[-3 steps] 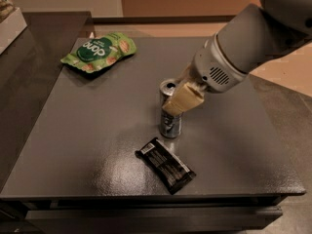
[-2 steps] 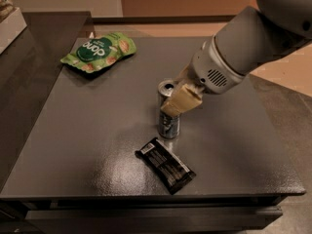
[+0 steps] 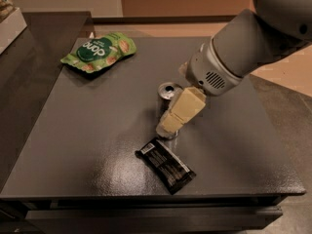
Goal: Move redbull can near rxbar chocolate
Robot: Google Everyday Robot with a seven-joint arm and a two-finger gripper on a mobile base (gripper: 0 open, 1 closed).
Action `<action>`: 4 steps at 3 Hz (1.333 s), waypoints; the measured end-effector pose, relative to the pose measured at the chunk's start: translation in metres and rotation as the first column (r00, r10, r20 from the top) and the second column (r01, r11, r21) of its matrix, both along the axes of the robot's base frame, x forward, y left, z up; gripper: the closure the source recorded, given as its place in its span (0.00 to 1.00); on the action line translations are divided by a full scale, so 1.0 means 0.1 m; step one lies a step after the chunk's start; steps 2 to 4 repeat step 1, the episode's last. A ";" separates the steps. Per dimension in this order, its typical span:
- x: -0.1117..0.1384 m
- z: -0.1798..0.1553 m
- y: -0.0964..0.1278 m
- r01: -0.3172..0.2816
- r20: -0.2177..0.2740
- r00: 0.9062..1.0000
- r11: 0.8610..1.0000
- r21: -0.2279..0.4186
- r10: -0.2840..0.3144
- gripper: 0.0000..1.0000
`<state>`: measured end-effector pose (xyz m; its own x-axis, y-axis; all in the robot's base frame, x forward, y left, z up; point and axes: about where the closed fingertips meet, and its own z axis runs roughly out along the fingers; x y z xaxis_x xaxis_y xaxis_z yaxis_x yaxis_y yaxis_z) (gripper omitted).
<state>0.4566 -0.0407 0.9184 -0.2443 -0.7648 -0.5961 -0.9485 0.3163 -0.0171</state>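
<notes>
The redbull can (image 3: 169,90) stands upright on the dark table (image 3: 87,145), its shiny top showing. My gripper (image 3: 170,117) reaches down from the right and is open at the can, with one cream finger (image 3: 184,109) across its front side; the other is hidden behind it. The rxbar chocolate (image 3: 166,164), a flat black wrapped bar, lies just in front of the can's base, a small gap apart, near the table's front edge.
A green snack pouch (image 3: 99,51) lies at the table's back left. My grey arm (image 3: 243,48) comes in from the upper right over the table's right side. A lighter shelf edge (image 3: 9,23) is at the far left.
The gripper has opened fully but stays at the can in the same spot beside the bar, and the arm has shifted only slightly.
</notes>
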 end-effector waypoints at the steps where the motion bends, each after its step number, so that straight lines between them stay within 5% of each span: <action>1: 0.00 0.01 0.00 0.001 -0.001 1.000 1.000 -0.001 -0.001 0.00; 4: 0.00 0.01 0.00 0.001 -0.001 1.000 1.000 -0.001 -0.001 0.00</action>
